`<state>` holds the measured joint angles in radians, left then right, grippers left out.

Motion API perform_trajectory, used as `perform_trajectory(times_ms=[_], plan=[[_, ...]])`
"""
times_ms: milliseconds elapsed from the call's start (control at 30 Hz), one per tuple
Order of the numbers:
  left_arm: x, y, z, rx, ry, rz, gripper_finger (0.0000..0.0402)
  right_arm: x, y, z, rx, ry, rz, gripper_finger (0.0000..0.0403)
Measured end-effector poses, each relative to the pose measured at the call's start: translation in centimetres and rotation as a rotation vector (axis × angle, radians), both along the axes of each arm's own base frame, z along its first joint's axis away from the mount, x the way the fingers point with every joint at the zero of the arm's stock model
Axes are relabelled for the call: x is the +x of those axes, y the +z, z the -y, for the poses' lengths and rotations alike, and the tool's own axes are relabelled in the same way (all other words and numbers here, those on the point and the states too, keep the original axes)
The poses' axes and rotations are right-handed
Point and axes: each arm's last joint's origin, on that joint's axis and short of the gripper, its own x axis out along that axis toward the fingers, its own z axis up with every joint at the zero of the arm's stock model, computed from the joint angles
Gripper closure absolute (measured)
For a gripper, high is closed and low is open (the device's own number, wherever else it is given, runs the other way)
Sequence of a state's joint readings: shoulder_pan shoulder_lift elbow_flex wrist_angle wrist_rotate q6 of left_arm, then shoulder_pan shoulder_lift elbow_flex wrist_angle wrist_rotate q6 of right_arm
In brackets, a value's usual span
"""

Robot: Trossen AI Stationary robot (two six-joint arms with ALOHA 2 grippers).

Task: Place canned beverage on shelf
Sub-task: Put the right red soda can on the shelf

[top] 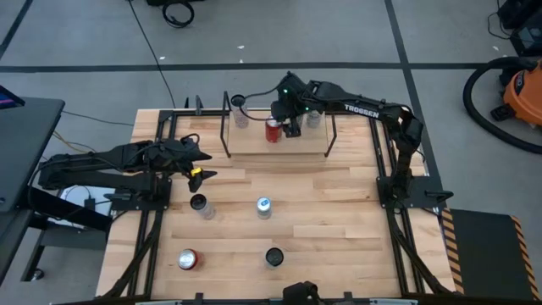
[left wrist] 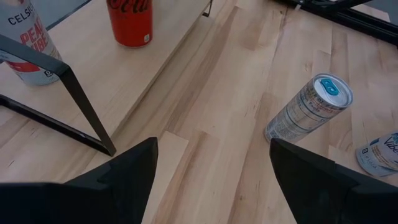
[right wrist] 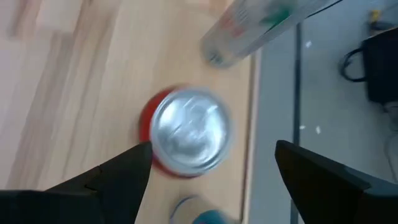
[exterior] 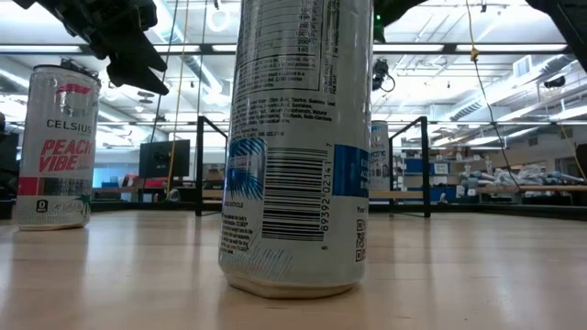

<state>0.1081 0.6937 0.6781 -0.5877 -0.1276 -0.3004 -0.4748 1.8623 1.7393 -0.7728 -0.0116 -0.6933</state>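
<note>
The shelf (top: 279, 146) stands at the table's far middle, a light board in a black rod frame. A red can (top: 273, 130) stands upright on its base on the board, between two silver cans (top: 242, 119) (top: 313, 119). My right gripper (top: 292, 129) hangs open just above and beside the red can. In the right wrist view the can's silver top (right wrist: 189, 127) lies beyond the spread fingers (right wrist: 212, 146), apart from both. My left gripper (top: 200, 166) waits open over the table's left side, holding nothing (left wrist: 211, 149).
Several more cans stand on the table nearer the front: a dark-topped one (top: 199, 203), a blue-topped one (top: 263, 206), a red one (top: 188, 258) and another dark one (top: 273, 256). The shelf's upright posts (top: 226, 123) (top: 332, 135) flank the board.
</note>
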Motion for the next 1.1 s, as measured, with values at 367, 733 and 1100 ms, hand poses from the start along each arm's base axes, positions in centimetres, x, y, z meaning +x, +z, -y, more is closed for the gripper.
perform_trajectory(times_ms=[367, 733, 1100], plan=[[0.0, 0.0, 0.0, 0.011, -0.008, -0.003, 0.009, -0.3, 1.3, -1.3, 0.17, -0.039, -0.002, 0.0055], [0.0, 0.0, 0.0, 0.019, -0.013, -0.005, 0.009, 0.2, -0.1, -3.6, 0.242, 0.121, -0.067, 0.012], [0.0, 0.0, 0.0, 0.023, -0.007, -0.005, 0.009, 0.4, -1.4, -3.3, 0.24, 0.115, -0.046, 0.0253]])
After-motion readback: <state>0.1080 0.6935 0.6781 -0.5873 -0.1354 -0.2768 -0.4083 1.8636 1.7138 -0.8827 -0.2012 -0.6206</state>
